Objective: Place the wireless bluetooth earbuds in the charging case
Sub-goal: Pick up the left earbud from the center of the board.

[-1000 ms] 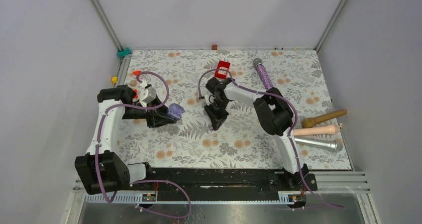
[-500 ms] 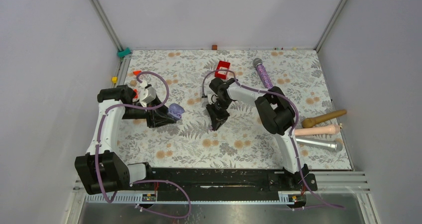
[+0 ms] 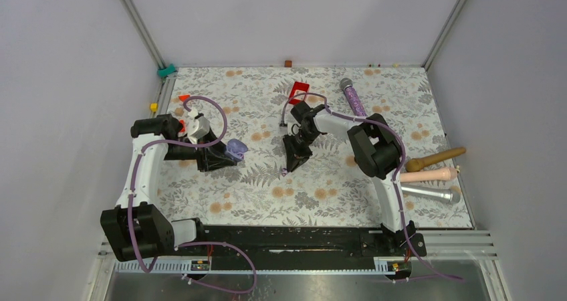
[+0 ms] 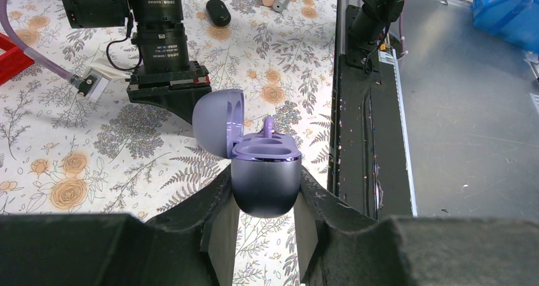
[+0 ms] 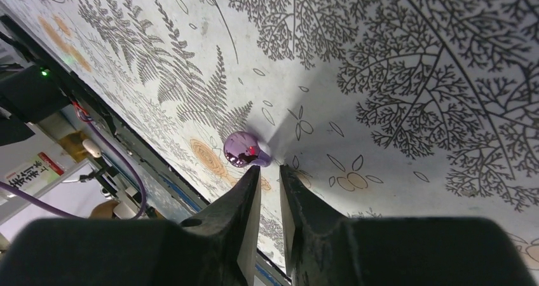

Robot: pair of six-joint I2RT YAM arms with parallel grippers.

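Note:
My left gripper [image 3: 231,155] is shut on the lavender charging case [image 3: 235,147] and holds it above the table. In the left wrist view the case [image 4: 265,187] sits between my fingers with its lid open. A small purple stem [image 4: 268,126] stands up from its tray. One glossy purple earbud [image 5: 241,149] lies on the floral table just past the tips of my right gripper [image 5: 269,170]. The jaws have only a narrow gap and hold nothing. From above the bud [image 3: 283,172] is a tiny speck below that gripper [image 3: 289,167]. No black buds show.
A purple glitter microphone [image 3: 352,100] and a red object [image 3: 299,90] lie at the back. Wooden [image 3: 434,159], pink [image 3: 428,175] and silver [image 3: 428,192] microphones lie at the right edge. A black oval object [image 4: 218,11] lies beyond the right arm.
My right arm has swung a little to the right and its gripper has turned, with the tips still low over the table. The left arm and the case have not moved.

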